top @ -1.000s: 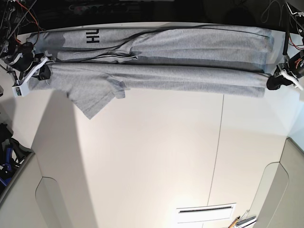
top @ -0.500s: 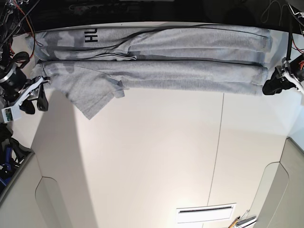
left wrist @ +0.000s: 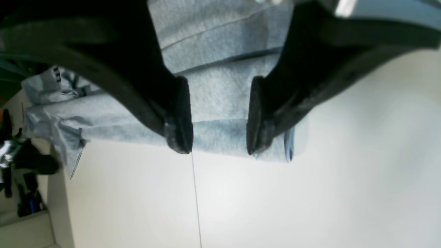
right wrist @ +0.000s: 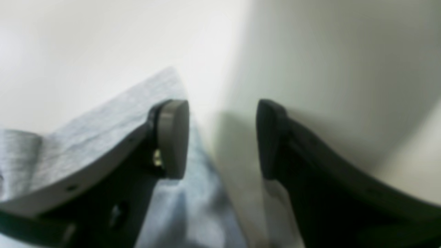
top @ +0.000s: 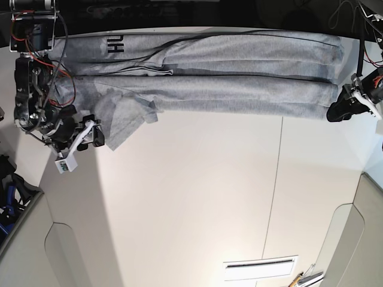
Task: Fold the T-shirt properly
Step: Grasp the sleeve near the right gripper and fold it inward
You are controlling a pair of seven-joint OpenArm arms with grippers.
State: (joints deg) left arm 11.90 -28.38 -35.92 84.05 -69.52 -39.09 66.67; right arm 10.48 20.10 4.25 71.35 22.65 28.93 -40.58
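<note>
The grey T-shirt (top: 227, 84) lies folded into a long band along the table's far edge, with black lettering (top: 114, 43) showing at the view's left end. One sleeve (top: 122, 122) sticks out toward me. My right gripper (top: 94, 137) is open and empty, just left of that sleeve; in the right wrist view (right wrist: 222, 137) the sleeve (right wrist: 103, 117) lies beside and under one finger. My left gripper (top: 336, 112) is open and empty at the shirt's hem end; in the left wrist view (left wrist: 218, 146) the shirt (left wrist: 220, 96) shows between the fingers.
The white table (top: 191, 197) has a thin seam (top: 275, 179) running front to back. A white slotted piece (top: 260, 268) lies near the front edge. Wires and dark gear (top: 12, 191) sit at the left side and along the back.
Both grippers have let go of the shirt's ends. My right gripper has swung toward me and over to the sleeve. My left gripper has drawn back slightly from the hem.
</note>
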